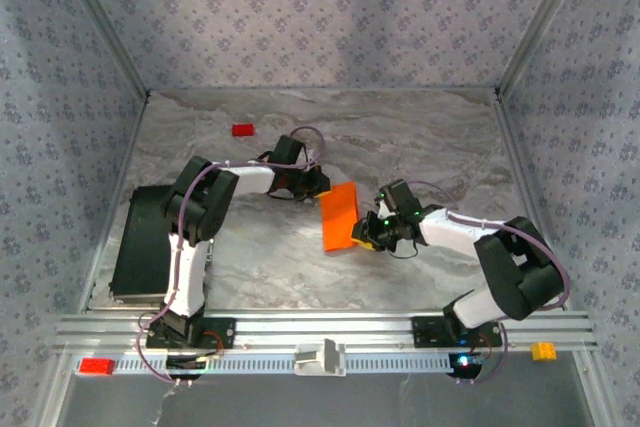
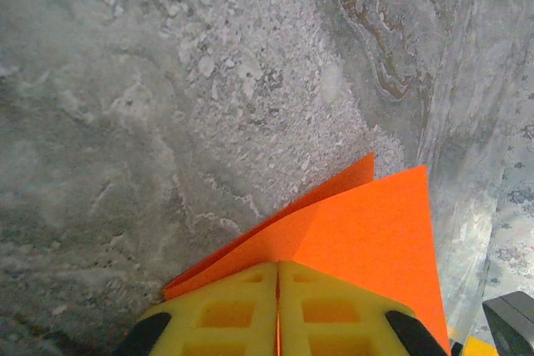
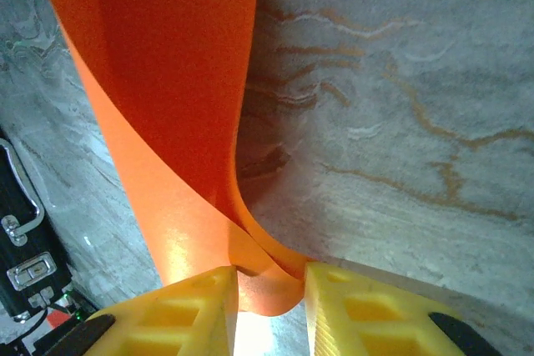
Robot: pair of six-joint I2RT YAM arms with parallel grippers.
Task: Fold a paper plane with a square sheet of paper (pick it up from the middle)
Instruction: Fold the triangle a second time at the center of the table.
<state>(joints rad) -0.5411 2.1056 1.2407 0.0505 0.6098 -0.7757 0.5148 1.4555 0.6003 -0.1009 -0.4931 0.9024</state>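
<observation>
The square sheet of paper [image 1: 340, 215] is at mid-surface between the two arms, doubled over into a narrow orange strip. Its long axis runs from far-left to near-right in the top view, roughly away from the bases and a bit slanted. It looks raised off the surface [image 1: 420, 137], not lying flat (cannot confirm the clearance).

The left fingers [image 1: 318, 185] sit at the strip's far end and come in from the left. The right fingers [image 1: 368, 237] sit at its near end and come in from the right. Each arm has one end, neither is clearly nearer, and the sheet spans the gap between them.

Left wrist view: the left fingers [image 2: 238, 306] are fully closed, pads meeting on a thin line with the paper [image 2: 367, 231] pinched in the seam. Two layers fan out ahead and up-right.

Right wrist view: the right fingers [image 3: 188, 310] are part closed with a visible gap. A curled fold of the paper [image 3: 167, 81] is caught in that gap and appears to touch both pads, and the rest rises up-left as a bowed sheet. That grip is the looser one, on a rounded loop and not a flat crease.

Judgement: the next crease depends on the ends staying opposed along that axis.
</observation>
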